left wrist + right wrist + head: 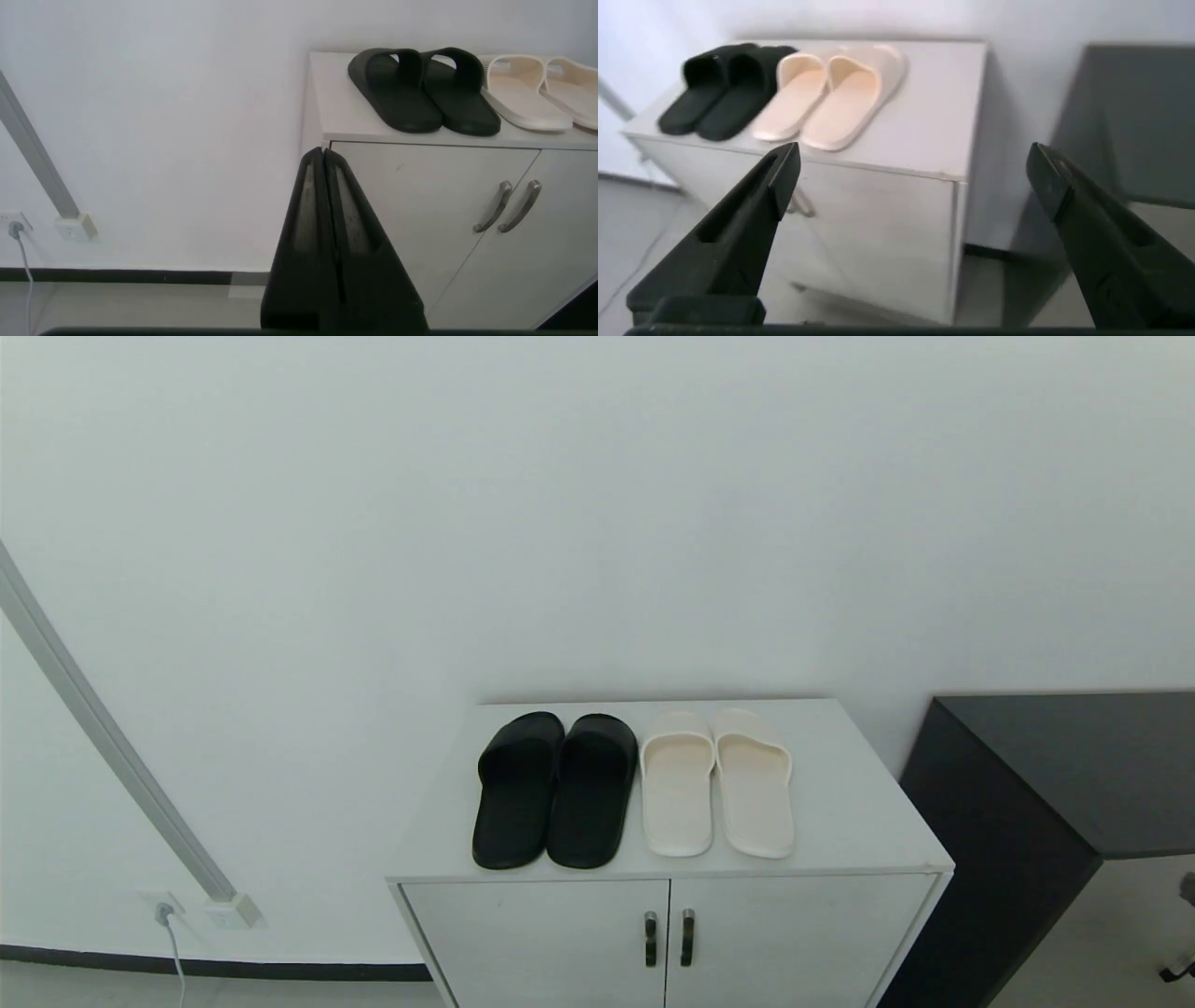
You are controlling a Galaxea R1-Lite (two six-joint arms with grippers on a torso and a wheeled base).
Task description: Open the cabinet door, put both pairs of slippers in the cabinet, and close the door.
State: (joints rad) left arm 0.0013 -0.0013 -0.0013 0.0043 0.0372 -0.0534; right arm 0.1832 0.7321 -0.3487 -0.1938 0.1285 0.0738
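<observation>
Head view, we see black slippers (555, 793) and cream slippers (681, 789) side by side atop the white cabinet (840, 821), doors (541, 933) shut, our left jaws clenched on nothing, our right jaws released wide apart.

A plain white wall (597, 504) is spanning the far side. At the left, a grey cable channel (103, 728) is slanting down it to a small box (233, 910) beside a socket (161, 903), where a grey cable (175, 952) is hanging. A dark baseboard (215, 969) is lining the wall's foot. At the right, a black unit (1074, 775) is standing on the pale floor (1120, 933).
</observation>
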